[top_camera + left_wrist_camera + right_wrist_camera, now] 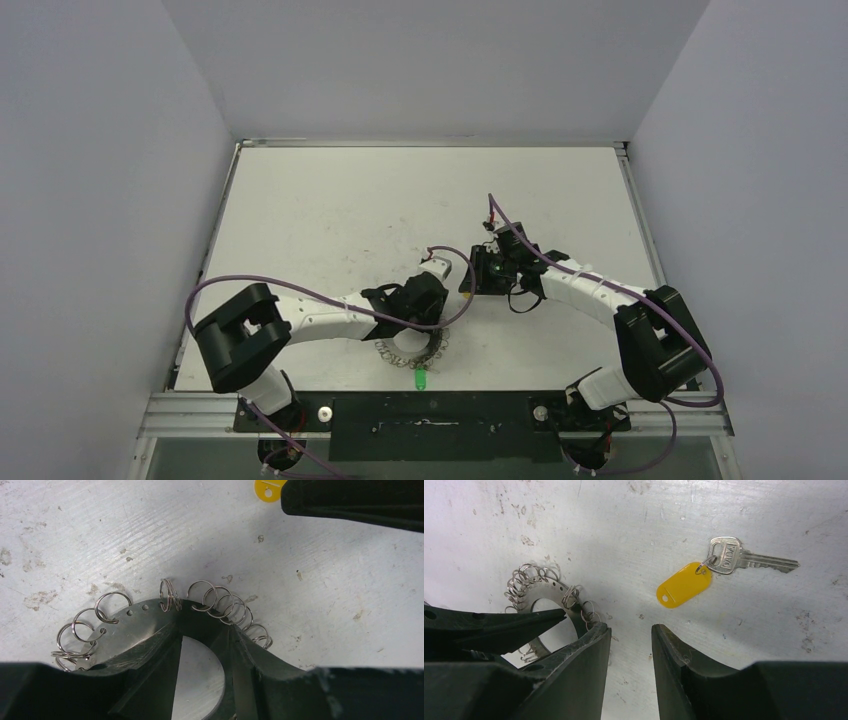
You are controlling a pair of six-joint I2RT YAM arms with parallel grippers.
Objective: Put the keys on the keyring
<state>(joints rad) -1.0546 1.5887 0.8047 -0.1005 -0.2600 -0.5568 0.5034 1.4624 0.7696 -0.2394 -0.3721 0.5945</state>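
Hovering just short of the yellow-tagged key (726, 560), the right gripper (629, 627) has its jaws partly open and nothing in them. Imo it should come down on the silver head, not the floppy tag, so the tiny split ring is left free. Off to its side, the left gripper (205, 640) straddles the keyring (135, 625); can't tell if it's actually clamped. Shiny disc, wire loops bunched round the rim. The green key (421, 381) lies just beside it.
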